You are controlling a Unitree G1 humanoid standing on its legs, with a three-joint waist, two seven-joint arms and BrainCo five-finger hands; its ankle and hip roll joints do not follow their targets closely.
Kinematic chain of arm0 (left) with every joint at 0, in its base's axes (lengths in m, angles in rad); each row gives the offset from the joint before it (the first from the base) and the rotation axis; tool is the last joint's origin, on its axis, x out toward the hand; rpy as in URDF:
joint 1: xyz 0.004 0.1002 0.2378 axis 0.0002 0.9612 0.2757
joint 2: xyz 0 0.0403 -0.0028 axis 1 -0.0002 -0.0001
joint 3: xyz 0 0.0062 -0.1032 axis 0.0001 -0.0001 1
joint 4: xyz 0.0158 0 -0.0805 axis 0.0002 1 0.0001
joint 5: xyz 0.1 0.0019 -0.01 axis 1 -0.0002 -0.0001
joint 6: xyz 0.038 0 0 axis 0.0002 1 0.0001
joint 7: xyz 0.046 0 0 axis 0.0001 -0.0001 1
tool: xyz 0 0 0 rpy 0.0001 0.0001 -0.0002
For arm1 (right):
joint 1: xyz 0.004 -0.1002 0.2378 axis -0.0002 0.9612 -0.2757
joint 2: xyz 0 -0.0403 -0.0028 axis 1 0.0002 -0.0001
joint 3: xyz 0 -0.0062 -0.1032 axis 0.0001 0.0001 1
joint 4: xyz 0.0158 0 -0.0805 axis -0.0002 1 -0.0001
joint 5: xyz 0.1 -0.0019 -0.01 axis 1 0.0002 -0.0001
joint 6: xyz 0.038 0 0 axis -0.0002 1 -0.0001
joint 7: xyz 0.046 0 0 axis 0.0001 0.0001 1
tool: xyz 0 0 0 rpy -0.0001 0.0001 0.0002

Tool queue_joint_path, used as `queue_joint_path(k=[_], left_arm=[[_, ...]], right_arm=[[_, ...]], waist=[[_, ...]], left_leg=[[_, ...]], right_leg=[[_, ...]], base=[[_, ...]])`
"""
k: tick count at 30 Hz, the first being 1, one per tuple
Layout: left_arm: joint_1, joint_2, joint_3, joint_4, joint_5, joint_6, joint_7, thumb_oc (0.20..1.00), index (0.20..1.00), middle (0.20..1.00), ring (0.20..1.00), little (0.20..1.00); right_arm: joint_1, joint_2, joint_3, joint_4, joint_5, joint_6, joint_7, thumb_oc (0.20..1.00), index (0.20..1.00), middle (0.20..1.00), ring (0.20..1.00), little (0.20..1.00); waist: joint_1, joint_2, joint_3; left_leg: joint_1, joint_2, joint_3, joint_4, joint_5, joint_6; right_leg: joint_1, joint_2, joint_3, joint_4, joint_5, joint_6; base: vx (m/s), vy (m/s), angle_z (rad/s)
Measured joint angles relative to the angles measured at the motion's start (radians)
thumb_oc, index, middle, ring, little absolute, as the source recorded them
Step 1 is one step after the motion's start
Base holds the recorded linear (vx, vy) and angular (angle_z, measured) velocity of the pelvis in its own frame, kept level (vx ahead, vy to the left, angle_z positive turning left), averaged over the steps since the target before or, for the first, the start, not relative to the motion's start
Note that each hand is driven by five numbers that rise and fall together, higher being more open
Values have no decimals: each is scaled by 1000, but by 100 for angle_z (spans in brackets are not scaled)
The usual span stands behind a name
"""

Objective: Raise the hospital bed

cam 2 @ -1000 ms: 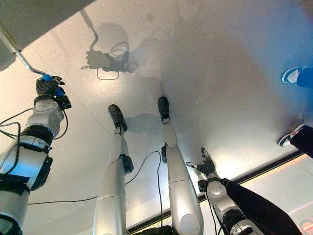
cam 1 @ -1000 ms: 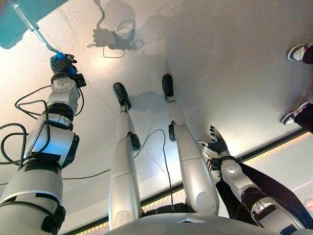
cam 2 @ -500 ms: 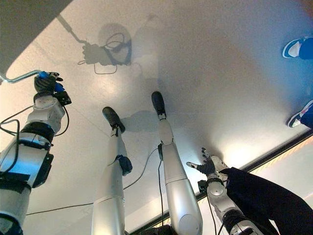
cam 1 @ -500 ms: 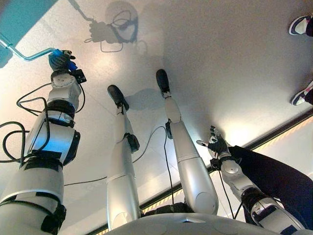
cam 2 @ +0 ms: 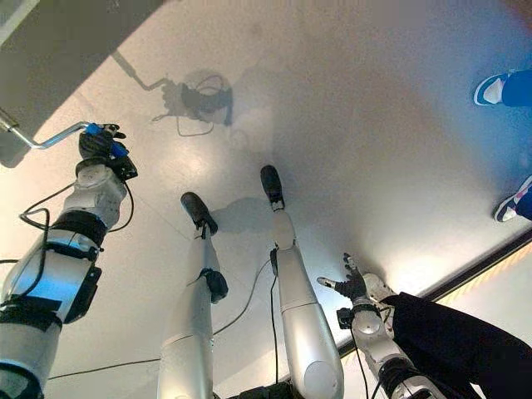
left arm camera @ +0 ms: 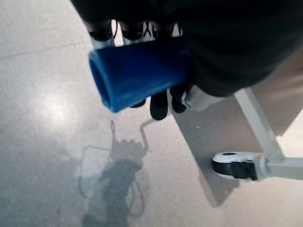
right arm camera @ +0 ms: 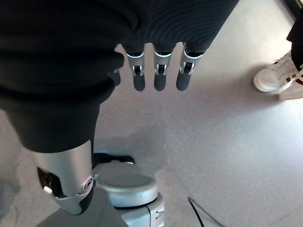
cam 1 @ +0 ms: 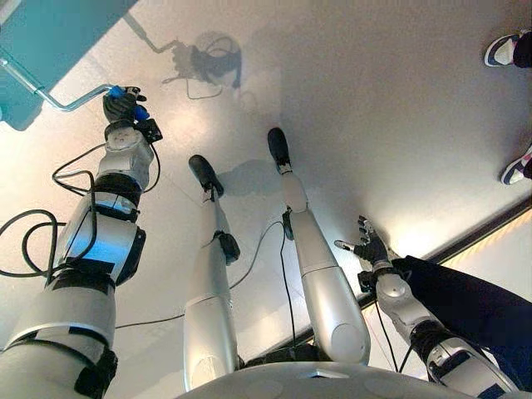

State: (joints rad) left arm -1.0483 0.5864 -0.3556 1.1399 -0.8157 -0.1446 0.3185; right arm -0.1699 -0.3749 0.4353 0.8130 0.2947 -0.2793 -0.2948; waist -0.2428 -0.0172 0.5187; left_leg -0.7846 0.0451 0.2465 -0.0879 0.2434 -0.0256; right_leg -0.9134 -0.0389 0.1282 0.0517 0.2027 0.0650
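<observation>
The hospital bed (cam 1: 50, 37) is a teal slab at the upper left, with a white leg and a black caster (left arm camera: 234, 166) below it. A bent metal crank (cam 1: 71, 101) sticks out from the bed and ends in a blue handle (left arm camera: 137, 75). My left hand (cam 1: 125, 104) is shut round that blue handle, its dark fingertips (left arm camera: 158, 106) curled over it. My right hand (cam 1: 370, 247) hangs low at the right, away from the bed, with its fingers (right arm camera: 156, 78) straight and nothing in it.
A person's shoe stands at the far right edge of the floor, one more shoe (cam 1: 515, 166) below it. A dark strip with a yellow line (cam 1: 482, 237) crosses the floor at the lower right.
My left hand has turned the crank: its arm swung from steeply slanted to nearly level, and the handle now sits further right. The camera shifted too. The right hand stayed still.
</observation>
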Motion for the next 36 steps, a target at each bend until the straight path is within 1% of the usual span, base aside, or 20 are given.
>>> queue_joint_path(k=[2,6,7,9,12,14,15,17,18,24,25,26,27,28,29,30,34,36], left_arm=[[9,-14,-20,-20,-5,0,-11,200,200,200,200,200],[38,-21,-56,-68,-24,-1,-25,200,200,200,200,200],[46,-28,-63,-91,-26,-1,-34,200,200,200,200,200],[55,-27,-76,-108,-27,-1,-43,200,200,200,200,200],[81,-28,-75,-153,-32,-1,-45,200,200,200,200,200],[115,-30,-77,-221,-41,-4,-45,200,200,200,200,200],[128,-34,-77,-243,-42,-10,-51,200,200,200,200,200],[157,-33,-76,-286,-42,-27,-56,200,200,200,200,200],[170,-33,-74,-308,-44,-31,-60,200,200,200,200,200],[228,-27,-74,-389,-61,-48,-64,200,200,200,200,200],[235,-25,-74,-395,-62,-48,-64,200,200,200,200,200],[248,-22,-72,-408,-62,-50,-64,200,200,200,200,200],[253,-20,-71,-413,-62,-54,-64,200,200,200,200,200],[267,-15,-67,-426,-62,-63,-64,200,200,200,200,200],[271,-15,-66,-431,-62,-66,-64,200,200,200,200,200],[279,-15,-61,-439,-62,-70,-65,200,200,200,200,200],[300,-12,-53,-458,-61,-88,-65,200,200,200,200,200],[312,-3,-53,-462,-61,-92,-66,200,200,200,200,200]], right_arm=[[8,0,-1,9,0,0,0,1000,1000,1000,1000,1000],[11,1,-1,24,0,0,0,1000,1000,1000,1000,1000],[13,-2,-1,29,0,0,0,1000,1000,1000,1000,1000],[13,-2,-5,30,0,0,0,1000,1000,1000,1000,1000],[13,-1,-11,36,0,1,0,1000,1000,1000,1000,1000],[20,-1,-9,49,-1,1,0,1000,1000,1000,1000,1000],[18,-2,-13,63,-2,1,1,1000,1000,1000,1000,1000],[20,-2,-12,69,-12,3,1,1000,1000,1000,1000,1000],[20,-3,-13,71,-14,3,1,1000,1000,1000,1000,1000],[19,-4,-23,108,-23,17,6,1000,1000,1000,1000,1000],[21,-4,-22,109,-27,21,7,1000,1000,1000,1000,1000],[21,-5,-31,110,-28,22,8,1000,1000,1000,1000,1000],[21,-5,-31,109,-29,22,8,1000,1000,1000,1000,1000],[21,-5,-33,109,-29,23,9,1000,1000,1000,1000,1000],[22,-5,-32,110,-29,23,10,1000,1000,1000,1000,1000],[22,-5,-34,110,-30,24,11,1000,1000,1000,1000,1000],[23,-6,-36,112,-30,29,17,1000,1000,1000,1000,1000],[23,-6,-36,112,-30,30,17,1000,1000,1000,1000,1000]], waist=[[18,0,0],[31,4,1],[41,12,1],[48,14,2],[50,22,4],[60,28,4],[76,33,5],[76,41,6],[91,43,6],[97,45,7],[90,45,7],[98,45,7],[94,45,7],[105,45,7],[100,45,7],[112,46,7],[125,46,7],[125,46,7]], left_leg=[[21,1,-2,0,0,0],[56,-1,-20,0,2,2],[65,-2,-33,0,-1,-1],[72,-5,-42,0,1,0],[88,-11,-64,0,3,4],[102,-11,-74,0,3,4],[109,-13,-84,0,4,4],[116,-13,-92,0,4,5],[120,-13,-101,0,4,5],[145,-16,-144,0,5,6],[150,-16,-145,0,5,6],[154,-16,-151,0,5,6],[156,-15,-152,0,5,5],[158,-16,-166,0,4,5],[158,-15,-168,0,4,5],[157,-14,-172,0,5,5],[160,-15,-193,0,4,5],[160,-14,-198,0,4,4]], right_leg=[[23,0,-3,-1,0,0],[68,-5,-22,-1,-1,0],[80,-8,-32,0,-5,0],[92,-15,-40,3,-5,0],[112,-20,-56,14,-11,2],[131,-21,-65,15,-16,4],[143,-24,-73,15,-18,3],[155,-29,-85,16,-23,4],[163,-32,-90,15,-24,5],[212,-36,-135,12,-37,3],[218,-36,-139,12,-40,4],[226,-36,-143,11,-44,5],[229,-36,-145,11,-45,4],[234,-37,-154,11,-46,3],[236,-36,-158,11,-47,2],[241,-37,-166,10,-49,2],[259,-36,-180,-7,-49,1],[268,-37,-193,-11,-49,0]], base=[[-13,-5,2],[-20,3,10],[-11,34,13],[-7,37,12],[-13,9,15],[-11,22,13],[-12,42,16],[-9,49,16],[-4,45,10],[-2,30,16],[2,46,15],[5,32,10],[3,32,11],[9,23,9],[9,32,12],[11,41,11],[5,36,9],[9,28,13]])
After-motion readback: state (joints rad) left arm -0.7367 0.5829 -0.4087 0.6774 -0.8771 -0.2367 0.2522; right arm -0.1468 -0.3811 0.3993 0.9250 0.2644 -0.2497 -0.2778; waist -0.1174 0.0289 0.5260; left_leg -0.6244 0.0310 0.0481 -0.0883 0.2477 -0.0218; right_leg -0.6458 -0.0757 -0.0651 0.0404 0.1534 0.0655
